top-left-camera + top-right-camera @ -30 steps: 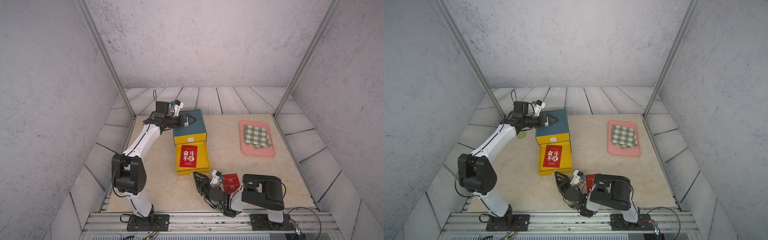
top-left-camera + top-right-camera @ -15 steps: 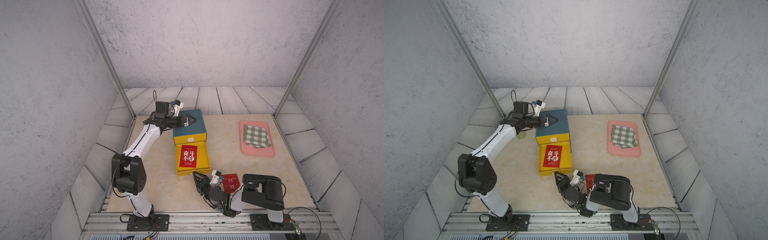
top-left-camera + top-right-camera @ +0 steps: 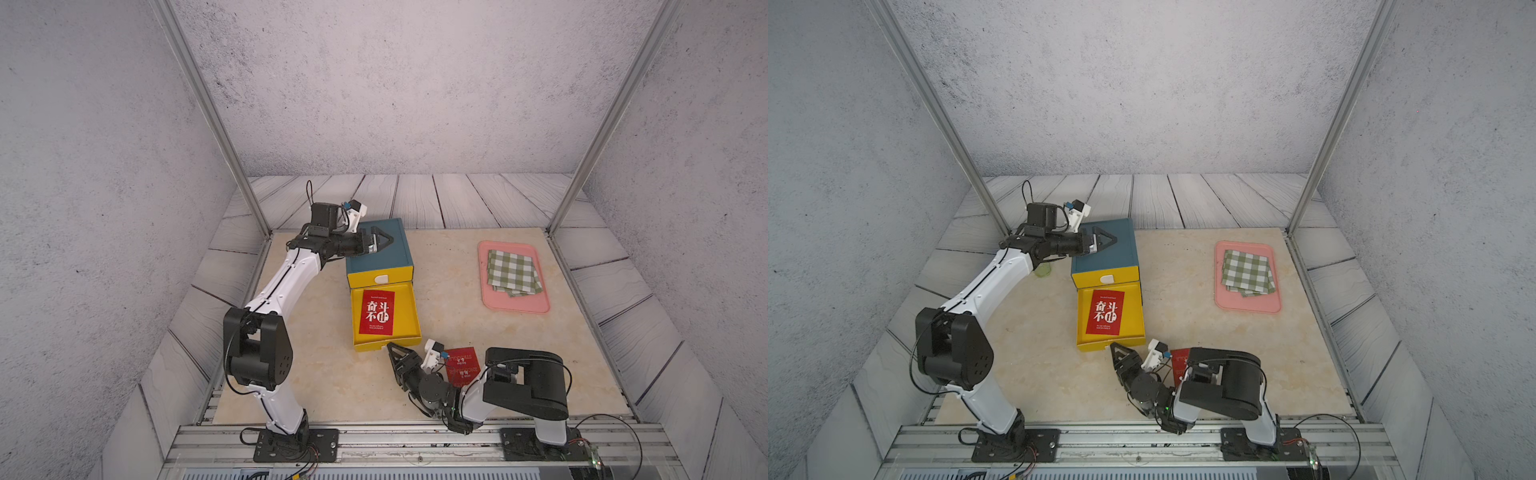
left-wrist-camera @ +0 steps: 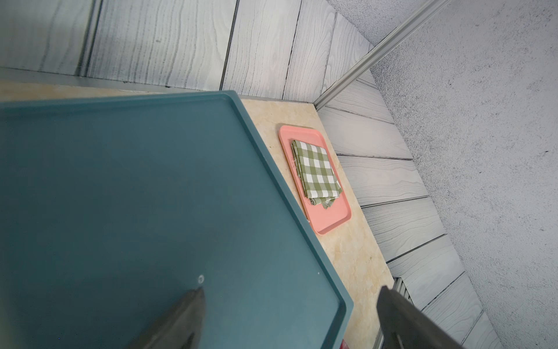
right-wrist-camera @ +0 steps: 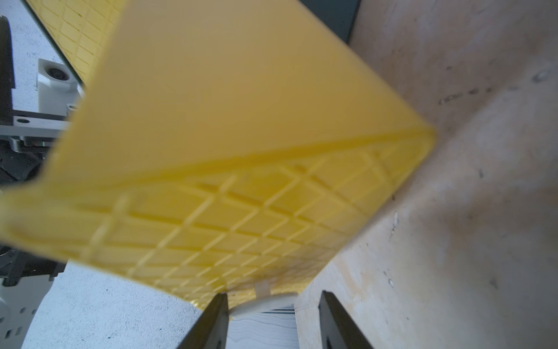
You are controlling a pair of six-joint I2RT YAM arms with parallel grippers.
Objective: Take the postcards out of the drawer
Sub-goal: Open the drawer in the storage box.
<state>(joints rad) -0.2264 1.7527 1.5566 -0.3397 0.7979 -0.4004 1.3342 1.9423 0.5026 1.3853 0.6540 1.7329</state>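
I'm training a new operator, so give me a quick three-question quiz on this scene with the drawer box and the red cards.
1. True or false: the folded green-and-white checked cloth lies on the flat pink plastic tray.
2. The flat red postcard with large white characters lies: A in the open yellow plastic drawer; B on the tray; C on the box's teal top.
3. Which gripper hangs over that teal top?
Key: 1 true; 2 A; 3 the left gripper.

A red postcard (image 3: 1105,312) lies flat in the pulled-out yellow drawer (image 3: 1134,320). The right gripper (image 3: 1115,349) sits at the drawer's six o'clock edge, perhaps touching its lip. At the gripper's three o'clock, a second postcard (image 3: 1180,360) shows, partly hidden behind the right arm (image 3: 1221,390).
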